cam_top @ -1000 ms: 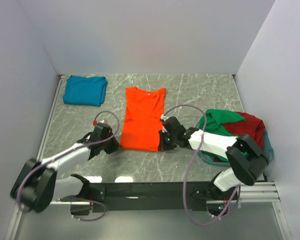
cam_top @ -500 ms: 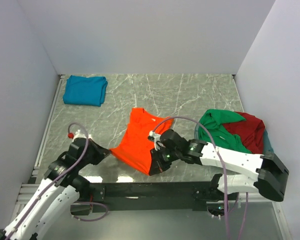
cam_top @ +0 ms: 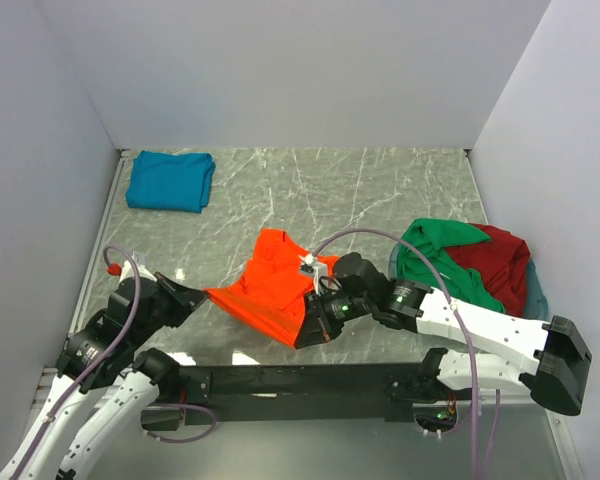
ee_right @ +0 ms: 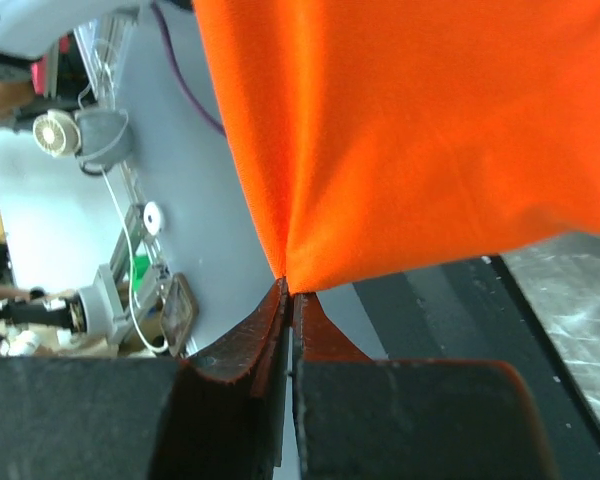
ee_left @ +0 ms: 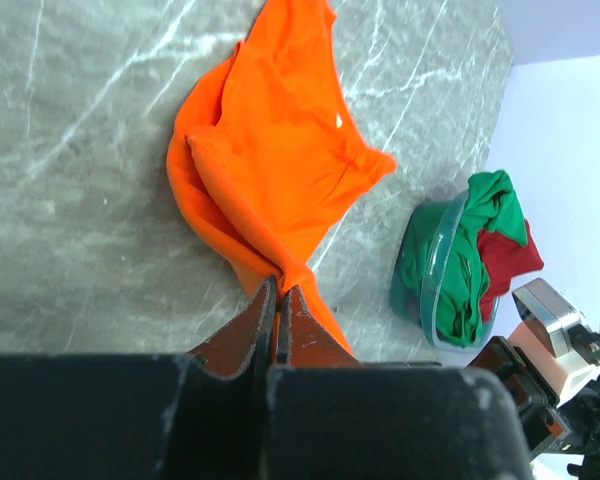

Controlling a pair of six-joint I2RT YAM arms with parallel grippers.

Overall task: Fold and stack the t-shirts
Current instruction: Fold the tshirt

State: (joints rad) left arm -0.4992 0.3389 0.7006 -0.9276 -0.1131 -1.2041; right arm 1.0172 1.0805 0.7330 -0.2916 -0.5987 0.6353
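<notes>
Upper left of the top view: teal-blue cloth t-shirt lay folded. Lower centre: bright orange cloth t-shirt hung mid-fold, its corners pinched tight by left gripper and right gripper. Green t-shirt and dark red t-shirt sat unfolded in grey-blue plastic basket, right.

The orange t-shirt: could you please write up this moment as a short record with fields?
orange t-shirt: held at both near corners, far end resting on the table
left gripper: shut on orange t-shirt
right gripper: shut on orange t-shirt
teal t-shirt: folded, far left corner
green t-shirt, dark red t-shirt: bunched in the basket, right side
</notes>
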